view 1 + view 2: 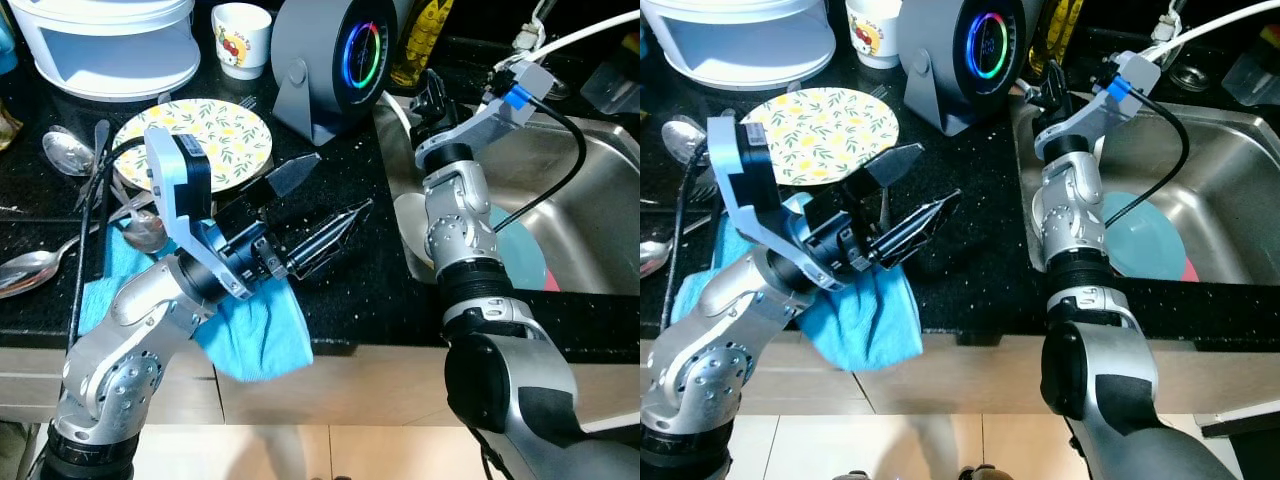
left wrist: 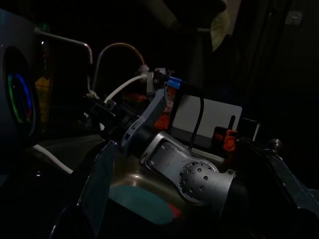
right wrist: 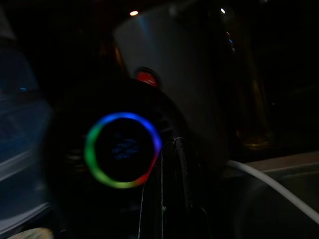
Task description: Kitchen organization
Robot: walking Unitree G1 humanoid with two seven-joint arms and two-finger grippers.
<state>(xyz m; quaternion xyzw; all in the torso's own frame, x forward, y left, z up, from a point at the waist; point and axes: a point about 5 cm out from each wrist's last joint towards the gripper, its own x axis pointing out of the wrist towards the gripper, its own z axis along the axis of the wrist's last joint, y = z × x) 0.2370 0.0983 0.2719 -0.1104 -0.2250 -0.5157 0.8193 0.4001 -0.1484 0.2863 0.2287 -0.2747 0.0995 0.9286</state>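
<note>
**Two grippers over the counter**

The left gripper (image 1: 318,200) hangs above the black counter (image 1: 350,280) with its fingers spread apart, beside the flowery plate (image 1: 225,140) and blue cloth (image 1: 255,335). The right gripper (image 3: 167,199), fingers pressed together, points at the grey fan (image 1: 330,60) by the sink (image 1: 580,190).

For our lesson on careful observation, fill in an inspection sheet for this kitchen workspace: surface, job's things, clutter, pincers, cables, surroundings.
Surface: black speckled counter, steel sink on its right.
Job's things: floral plate; teal plate in sink; spoons.
Clutter: blue cloth over counter edge; printed cup.
Pincers: left pincer open above counter; right pincer near grey ring-lit appliance, fingers shut.
Cables: white cable; black cable.
Surroundings: white container behind.
</note>
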